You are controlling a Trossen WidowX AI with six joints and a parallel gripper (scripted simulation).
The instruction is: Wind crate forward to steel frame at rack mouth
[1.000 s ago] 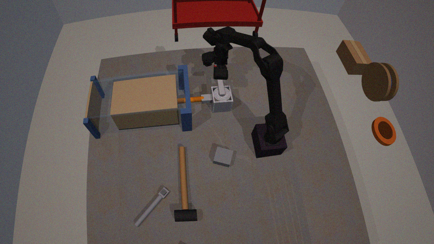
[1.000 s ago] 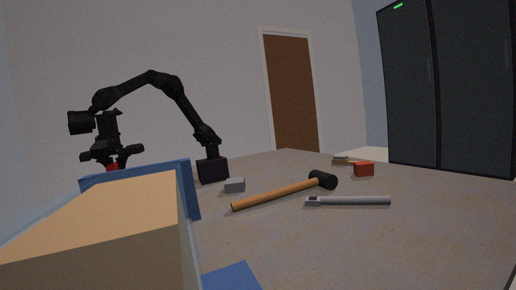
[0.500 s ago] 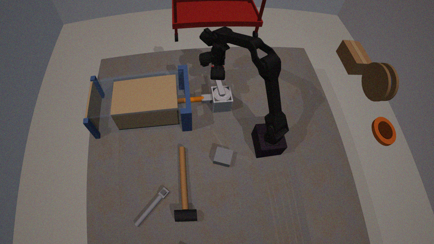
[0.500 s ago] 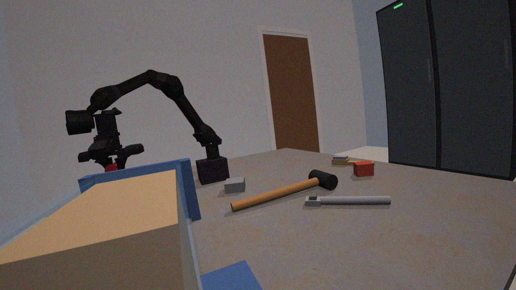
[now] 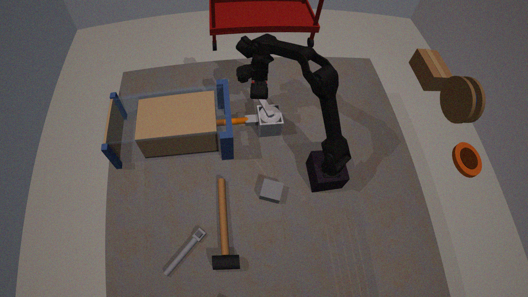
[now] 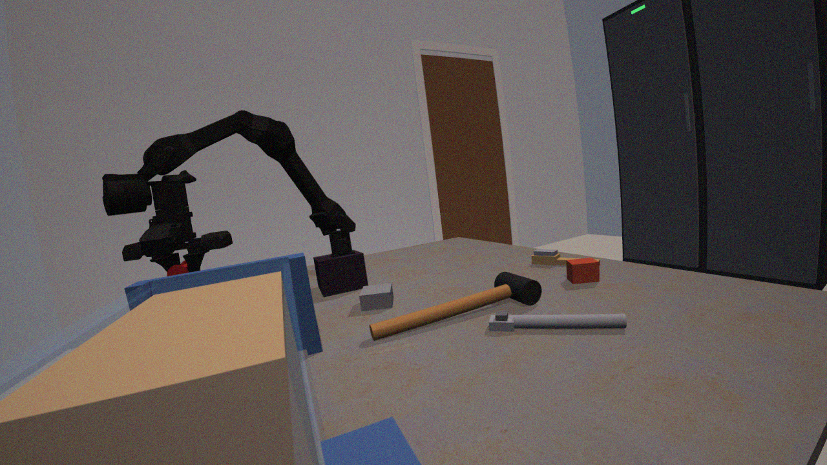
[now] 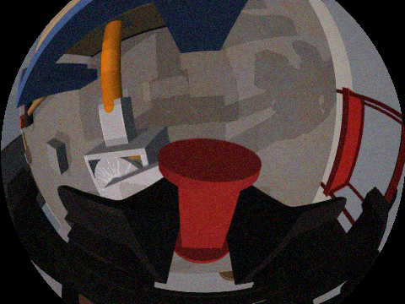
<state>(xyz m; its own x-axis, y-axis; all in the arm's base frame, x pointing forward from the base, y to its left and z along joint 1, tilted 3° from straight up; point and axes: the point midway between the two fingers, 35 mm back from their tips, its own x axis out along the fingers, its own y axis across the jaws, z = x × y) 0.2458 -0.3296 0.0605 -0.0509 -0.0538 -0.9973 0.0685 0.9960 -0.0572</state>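
Note:
The tan crate [image 5: 175, 118] [image 6: 173, 335] sits flat in the clear-panelled cubby, its front close behind the blue steel frame [image 5: 227, 129] [image 6: 299, 300] [image 7: 169, 0]. An orange strap [image 5: 232, 120] [image 7: 111, 64] runs through the frame to the grey winch [image 5: 270, 125] [image 7: 121, 171]. The winch handle stands in the winch's top; its grey arm [image 5: 265, 105] reaches back to a red knob [image 7: 208, 175] [image 6: 176, 269]. My gripper [image 5: 259, 89] [image 6: 177, 265] [image 7: 203, 171] is shut on the knob, just behind the winch.
A mallet [image 5: 222, 218] [image 6: 451, 306], a grey bar with a square end [image 5: 184, 251] [image 6: 561, 321] and a grey block [image 5: 271, 190] [image 6: 375, 296] lie on the bench. A red cart [image 5: 258, 16] [image 7: 351, 147] stands behind the arm. A red block [image 6: 582, 270] lies far off.

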